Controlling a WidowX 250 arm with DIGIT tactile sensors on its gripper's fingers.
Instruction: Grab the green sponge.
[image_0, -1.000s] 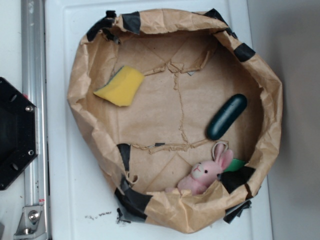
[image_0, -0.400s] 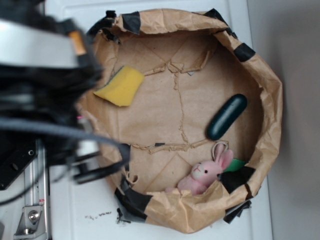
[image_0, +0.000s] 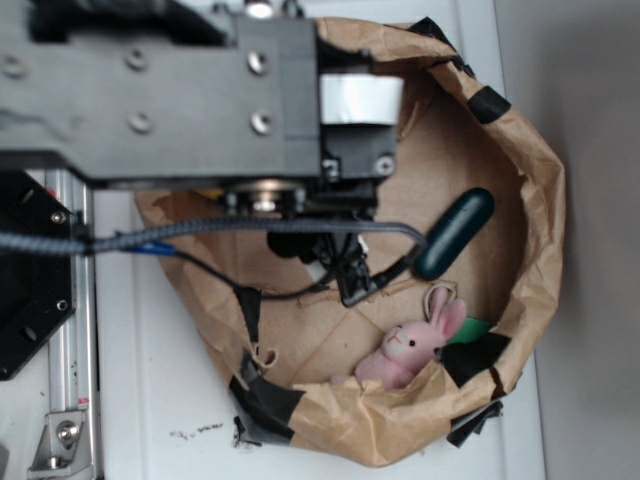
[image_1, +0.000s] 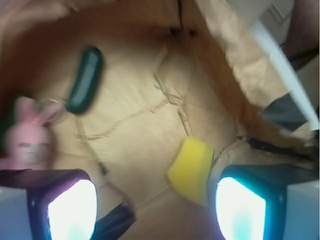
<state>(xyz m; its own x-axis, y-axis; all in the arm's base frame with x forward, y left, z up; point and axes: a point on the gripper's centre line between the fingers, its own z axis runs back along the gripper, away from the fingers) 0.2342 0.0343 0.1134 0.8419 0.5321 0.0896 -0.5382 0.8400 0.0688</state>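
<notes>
wide-open, empty gripper hovers inside the brown paper bowl. the green sponge lies on the bowl's floor near the right finger, apart from it.

Yellow sponge – pink bunny

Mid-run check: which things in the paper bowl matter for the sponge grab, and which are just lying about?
For the job:
- green sponge, yellow face showing, lying on the brown paper; hidden under the arm in the exterior view
- gripper, fingers spread apart, the sponge nearer one finger

Just lying about:
- dark green oblong
- pink bunny
- paper bowl holding everything
</notes>
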